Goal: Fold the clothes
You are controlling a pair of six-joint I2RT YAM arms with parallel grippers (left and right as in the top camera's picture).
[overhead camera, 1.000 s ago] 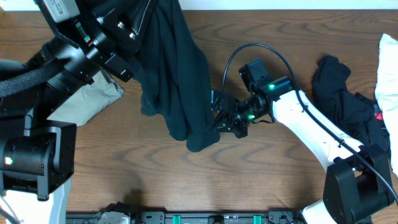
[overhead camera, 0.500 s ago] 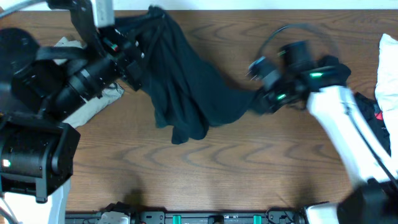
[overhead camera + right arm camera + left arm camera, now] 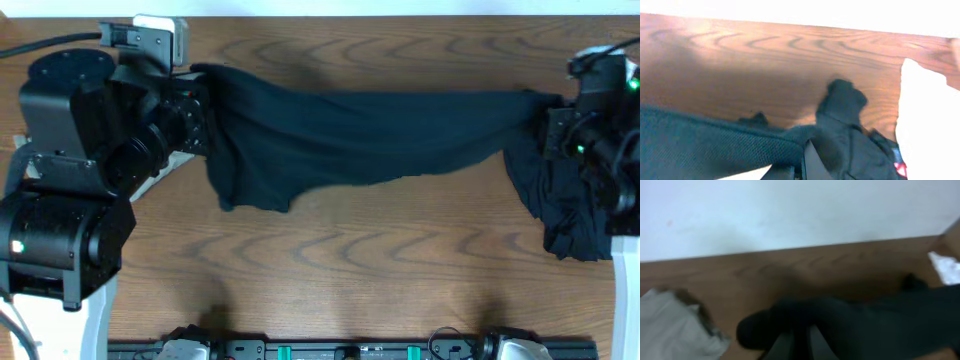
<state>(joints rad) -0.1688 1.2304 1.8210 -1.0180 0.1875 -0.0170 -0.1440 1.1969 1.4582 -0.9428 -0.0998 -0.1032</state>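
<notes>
The black garment (image 3: 350, 135) is now stretched across the table (image 3: 350, 260), no more bunched as a second ago. The left gripper (image 3: 198, 105) and the right gripper (image 3: 552, 125), each clenched on one end, have moved far apart, so I judge folding can begin.

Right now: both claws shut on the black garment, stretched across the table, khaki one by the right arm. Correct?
Not quite. The khaki garment lies by the left arm, not the right; the left wrist view shows it. The rest holds: left claw and right claw are shut on the black garment, stretched across the table.
</notes>
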